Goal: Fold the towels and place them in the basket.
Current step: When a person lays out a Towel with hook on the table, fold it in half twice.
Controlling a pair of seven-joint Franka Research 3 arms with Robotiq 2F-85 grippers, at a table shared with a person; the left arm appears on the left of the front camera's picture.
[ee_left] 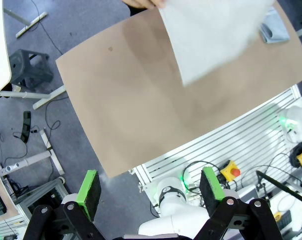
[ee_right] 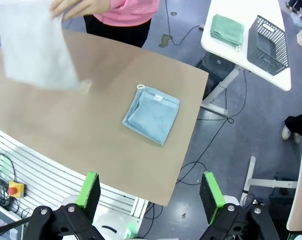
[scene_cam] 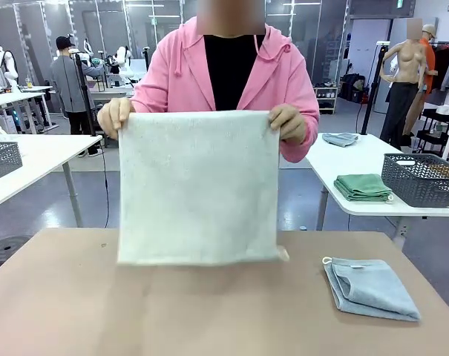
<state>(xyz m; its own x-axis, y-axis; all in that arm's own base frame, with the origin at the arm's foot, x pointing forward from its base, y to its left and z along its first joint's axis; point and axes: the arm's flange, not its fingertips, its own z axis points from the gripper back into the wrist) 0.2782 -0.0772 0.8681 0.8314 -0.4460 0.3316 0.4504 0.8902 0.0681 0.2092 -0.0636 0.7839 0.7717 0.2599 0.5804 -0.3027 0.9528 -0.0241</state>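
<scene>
Front view: cream towel (scene_cam: 198, 185) held spread | blue towel (scene_cam: 371, 288) folded | left gripper (ee_left: 150, 172), right gripper (ee_right: 150, 175) out of view

No text I can read anywhere, white tag (ee_right: 158, 98) on the blue towel (ee_right: 151, 117) too small for me to make out

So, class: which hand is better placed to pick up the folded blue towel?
Probably the right. The blue towel lies on the table's right side, ahead of the open right hand; for the left hand it sits at the far corner.
</scene>
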